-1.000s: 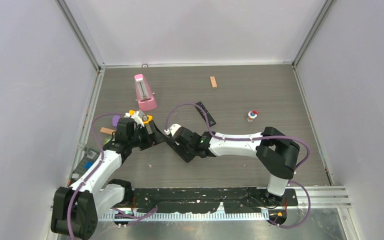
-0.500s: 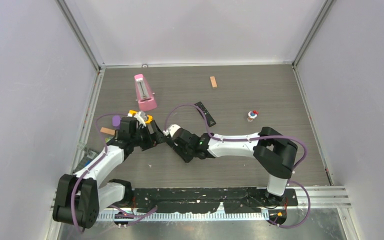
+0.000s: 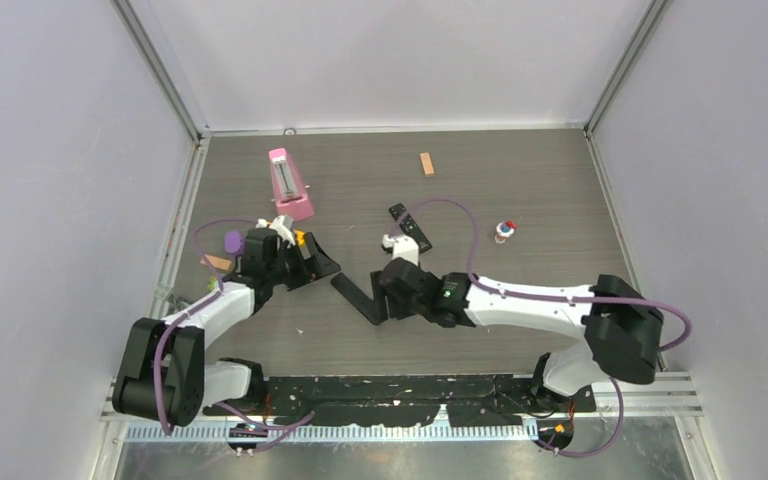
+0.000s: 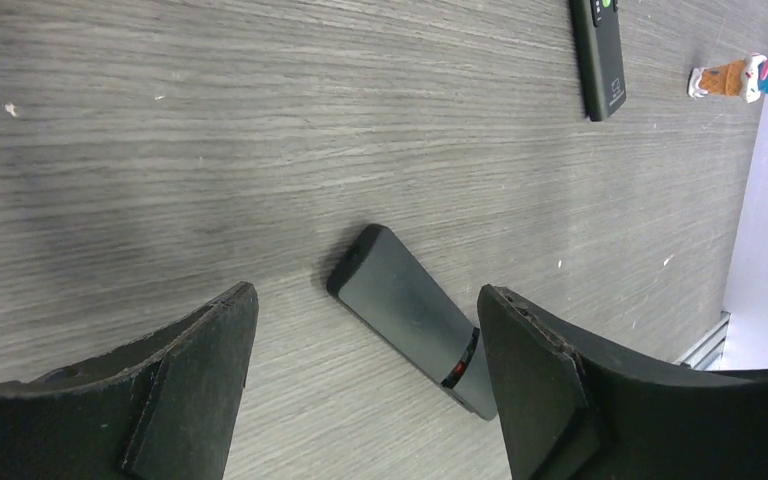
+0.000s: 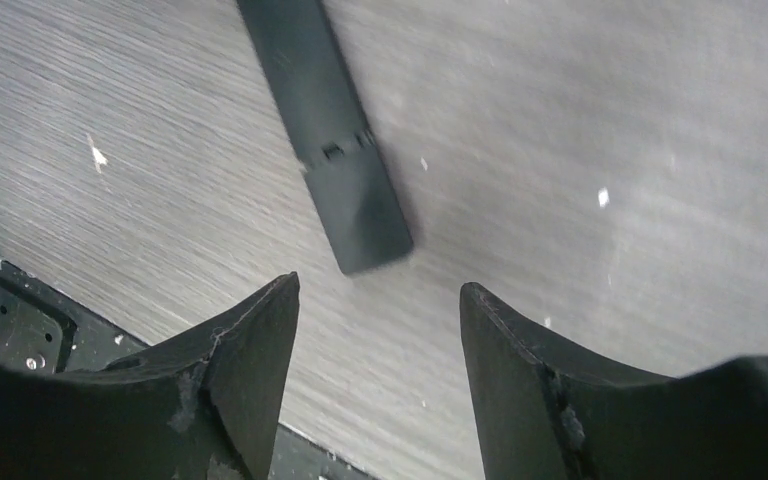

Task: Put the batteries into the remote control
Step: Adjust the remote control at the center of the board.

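The remote control (image 3: 358, 298) is a black bar lying back up on the table between my two grippers. In the left wrist view a thin gap crosses the remote control (image 4: 410, 315) near its lower end. A red sliver (image 4: 457, 372) shows in that gap, seemingly a battery's casing; the rest of the batteries is hidden. My left gripper (image 3: 315, 268) (image 4: 365, 295) stands open just left of the bar, with nothing held. My right gripper (image 3: 384, 303) (image 5: 380, 300) is open at the bar's near right end, its fingers off the remote control (image 5: 325, 130).
A second black remote (image 3: 410, 225) (image 4: 598, 55) lies button side up beyond the right wrist. A small toy figure (image 3: 504, 232) (image 4: 745, 75) stands right of it. A pink device (image 3: 288, 185), a wooden block (image 3: 426, 163) and small orange and purple items (image 3: 232, 241) sit farther back and left.
My right gripper has opened and risen a little, leaving the bar on the table. The left gripper has shifted slightly and stayed open.
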`<act>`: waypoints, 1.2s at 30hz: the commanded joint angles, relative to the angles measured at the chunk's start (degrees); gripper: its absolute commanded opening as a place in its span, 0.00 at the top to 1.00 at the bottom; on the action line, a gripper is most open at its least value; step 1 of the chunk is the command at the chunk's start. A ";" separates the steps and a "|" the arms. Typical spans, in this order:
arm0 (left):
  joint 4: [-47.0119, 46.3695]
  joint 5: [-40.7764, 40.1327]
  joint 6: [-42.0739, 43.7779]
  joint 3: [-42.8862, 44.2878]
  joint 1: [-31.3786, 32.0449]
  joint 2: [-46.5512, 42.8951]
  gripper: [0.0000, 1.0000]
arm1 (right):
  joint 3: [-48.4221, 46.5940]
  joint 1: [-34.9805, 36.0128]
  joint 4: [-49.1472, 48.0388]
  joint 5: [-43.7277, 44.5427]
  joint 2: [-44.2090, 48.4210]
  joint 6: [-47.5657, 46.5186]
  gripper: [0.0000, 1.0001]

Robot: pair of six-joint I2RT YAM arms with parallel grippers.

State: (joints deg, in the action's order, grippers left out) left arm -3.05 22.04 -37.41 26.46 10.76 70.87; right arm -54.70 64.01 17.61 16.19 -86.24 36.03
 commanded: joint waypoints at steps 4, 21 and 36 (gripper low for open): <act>-19.47 -1.86 1.09 -3.33 2.10 4.78 0.20 | 13.33 -0.03 -6.91 0.32 6.98 21.99 0.41; -36.23 1.67 -4.20 -12.38 5.67 9.12 0.37 | 20.00 -0.30 -17.95 -7.14 4.88 31.29 0.48; -38.40 1.35 -5.99 -19.74 5.76 5.51 0.44 | 21.65 -5.14 -25.01 -3.80 0.20 31.69 0.50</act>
State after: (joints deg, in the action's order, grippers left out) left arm -41.30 24.10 -42.92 9.82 16.12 77.97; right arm -33.52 59.86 -5.98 9.34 -85.06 67.83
